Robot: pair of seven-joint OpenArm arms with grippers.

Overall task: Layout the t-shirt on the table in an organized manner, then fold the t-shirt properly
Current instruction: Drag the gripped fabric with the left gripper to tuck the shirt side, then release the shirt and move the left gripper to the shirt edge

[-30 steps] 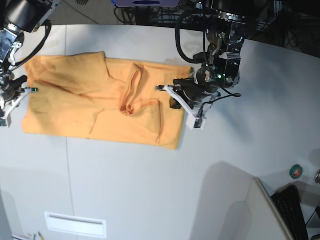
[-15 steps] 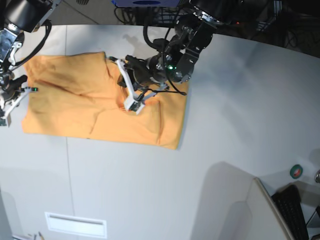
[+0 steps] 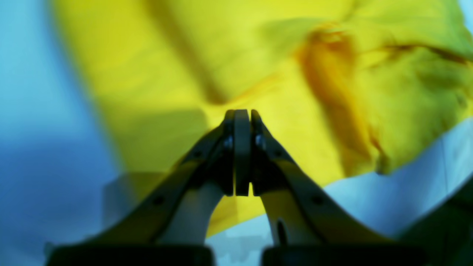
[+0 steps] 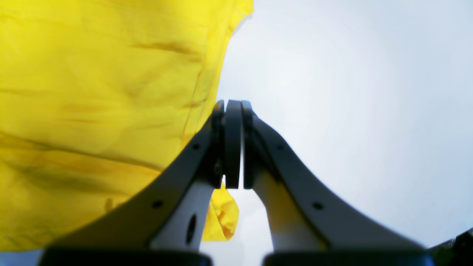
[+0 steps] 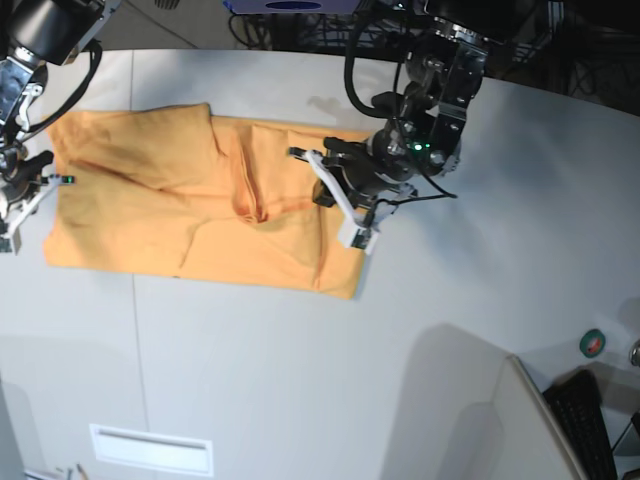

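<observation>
I see the light orange t-shirt (image 5: 200,205) spread upper left on the desk (image 5: 300,380), rumpled mid-frame, my left tool (image 5: 340,195) pressed together above its right edge, right tool (image 5: 15,205) pressed together, empty, far left.

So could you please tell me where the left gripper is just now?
In the base view the left gripper sits right of centre, shut, over the right end of the light orange cotton t-shirt.
</observation>
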